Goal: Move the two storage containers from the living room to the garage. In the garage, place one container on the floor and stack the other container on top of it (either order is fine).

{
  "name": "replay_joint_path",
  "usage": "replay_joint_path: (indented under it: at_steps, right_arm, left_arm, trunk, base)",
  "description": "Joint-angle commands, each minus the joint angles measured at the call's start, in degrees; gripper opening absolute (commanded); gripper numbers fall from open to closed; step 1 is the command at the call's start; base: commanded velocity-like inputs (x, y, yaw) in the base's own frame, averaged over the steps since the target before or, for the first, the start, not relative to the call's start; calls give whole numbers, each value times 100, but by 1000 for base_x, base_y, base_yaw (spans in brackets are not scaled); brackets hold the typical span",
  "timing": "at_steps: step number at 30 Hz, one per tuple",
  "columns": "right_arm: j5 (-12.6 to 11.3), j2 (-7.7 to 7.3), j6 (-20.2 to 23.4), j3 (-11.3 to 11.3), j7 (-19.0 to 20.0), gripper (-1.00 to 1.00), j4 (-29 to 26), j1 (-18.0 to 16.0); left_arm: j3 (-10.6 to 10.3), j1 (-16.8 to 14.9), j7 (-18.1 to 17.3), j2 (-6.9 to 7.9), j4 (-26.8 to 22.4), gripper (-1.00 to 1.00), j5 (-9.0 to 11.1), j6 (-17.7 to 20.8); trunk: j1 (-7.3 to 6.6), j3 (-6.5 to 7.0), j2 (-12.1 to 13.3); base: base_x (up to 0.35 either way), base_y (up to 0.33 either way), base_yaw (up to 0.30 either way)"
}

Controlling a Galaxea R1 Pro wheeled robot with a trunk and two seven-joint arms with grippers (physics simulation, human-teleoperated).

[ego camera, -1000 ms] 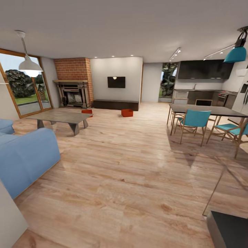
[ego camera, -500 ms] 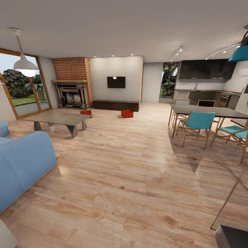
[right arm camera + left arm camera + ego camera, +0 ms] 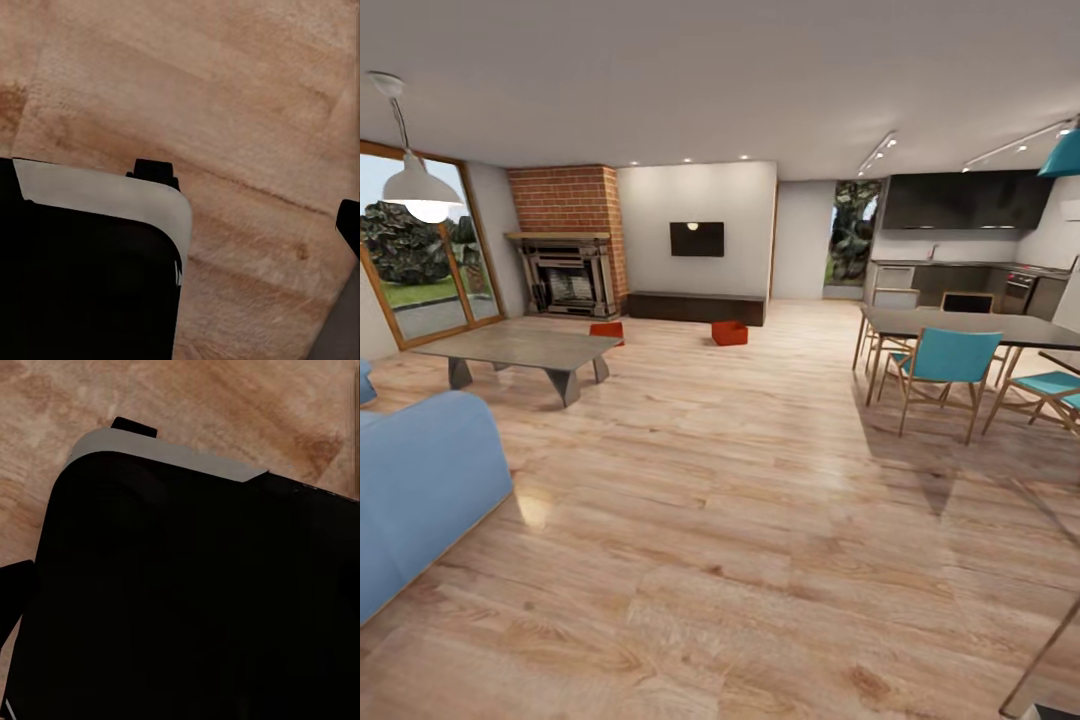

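Neither gripper's state could be told: both wrist cameras looked past the robot's dark base (image 3: 187, 607) at wood-plank floor (image 3: 247, 112). Far across the living room, the two storage containers (image 3: 729, 332) (image 3: 607, 330) sat on the floor (well apart), near the long dark bench (image 3: 695, 306).

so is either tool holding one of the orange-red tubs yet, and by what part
No. Both orange-red rectangular plastic tubs sit on the light wood-plank floor far across the room: one before the long low dark-brown bench, one near the red-brick fireplace.
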Motion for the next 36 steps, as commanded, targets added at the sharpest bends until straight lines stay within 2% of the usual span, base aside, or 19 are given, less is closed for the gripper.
replay_joint_path:
  at_steps: [1,36]
  right_arm:
    - [-52,2,-33,49,-3,100,17,-6]
    - [-52,2,-33,49,-3,100,20,-6]
  left_arm:
    - [19,-1,6,-2,-2,100,16,-10]
    - [18,-1,6,-2,-2,100,16,5]
  trunk:
    - [3,-5,-2]
    - [3,-5,-2]
  base:
    - [325,0,0]
    - [326,0,0]
